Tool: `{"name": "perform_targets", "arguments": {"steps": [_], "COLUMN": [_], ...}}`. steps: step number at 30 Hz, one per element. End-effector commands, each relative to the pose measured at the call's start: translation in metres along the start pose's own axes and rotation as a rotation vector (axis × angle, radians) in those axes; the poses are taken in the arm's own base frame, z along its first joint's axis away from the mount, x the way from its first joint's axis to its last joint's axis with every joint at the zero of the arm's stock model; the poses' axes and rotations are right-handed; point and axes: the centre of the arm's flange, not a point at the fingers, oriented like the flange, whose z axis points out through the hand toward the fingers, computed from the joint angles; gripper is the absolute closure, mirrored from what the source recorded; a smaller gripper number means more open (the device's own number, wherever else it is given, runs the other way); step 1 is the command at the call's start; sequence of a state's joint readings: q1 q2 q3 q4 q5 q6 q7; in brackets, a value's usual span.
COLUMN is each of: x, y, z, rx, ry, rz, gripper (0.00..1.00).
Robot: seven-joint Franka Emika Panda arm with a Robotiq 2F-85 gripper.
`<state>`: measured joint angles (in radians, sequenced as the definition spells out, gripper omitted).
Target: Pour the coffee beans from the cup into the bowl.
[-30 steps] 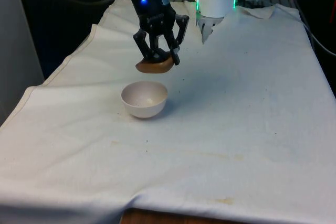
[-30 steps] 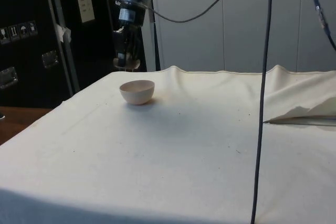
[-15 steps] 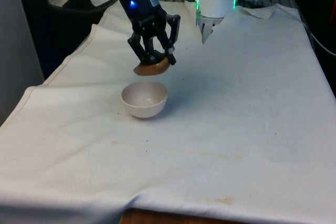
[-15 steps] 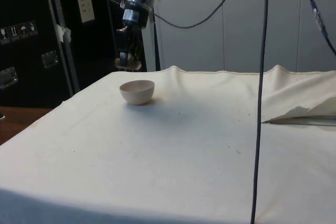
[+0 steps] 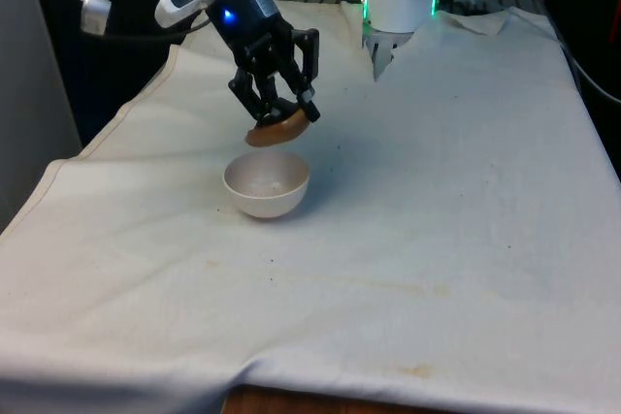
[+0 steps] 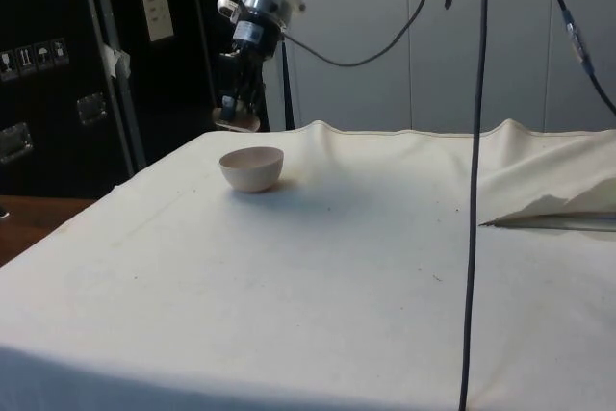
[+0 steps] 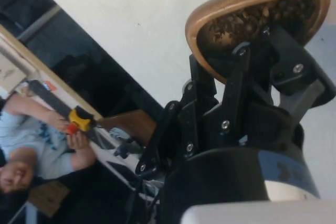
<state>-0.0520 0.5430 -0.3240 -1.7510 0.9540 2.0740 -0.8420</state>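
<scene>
Gripper hangs at the front view's left, tilted, its fingers clamped on the rim of a brown cup whose coffee beans lie inside. Just below sits the pale bowl on the white cloth, apart from the cup. Pouring seems just begun: no beans are visible in the bowl. Next, the wrist likely needs more roll, with the cup's lip kept above the bowl's opening.

Cup: above the bowl's far rim, tilted, in the gripper.
Bowl: on the cloth.
Beans: inside cup.
</scene>
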Motion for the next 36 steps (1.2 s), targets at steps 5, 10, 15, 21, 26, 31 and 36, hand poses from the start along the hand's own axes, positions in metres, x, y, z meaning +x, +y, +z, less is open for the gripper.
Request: {"name": "perform_targets", "arguments": {"steps": [5,10,15,21,26,31,36], "x": [0.000,-0.001,-0.001,-0.001,-0.001,-0.001,-0.003], "y": [0.006,0.014,0.020,0.027,0.032,0.037,0.043], "z": [-0.002,-0.008,-0.012,-0.016,-0.018,-0.021,-0.020], "rx": [0.039,0.073,0.108,0.149,0.186,0.220,0.261], "ry": [0.004,0.006,0.010,0.016,0.022,0.028,0.034], "rz": [0.007,0.016,0.024,0.033,0.039,0.046,0.054], "gripper": [1.00,1.00,1.00,1.00,1.00,1.00,1.00]}}
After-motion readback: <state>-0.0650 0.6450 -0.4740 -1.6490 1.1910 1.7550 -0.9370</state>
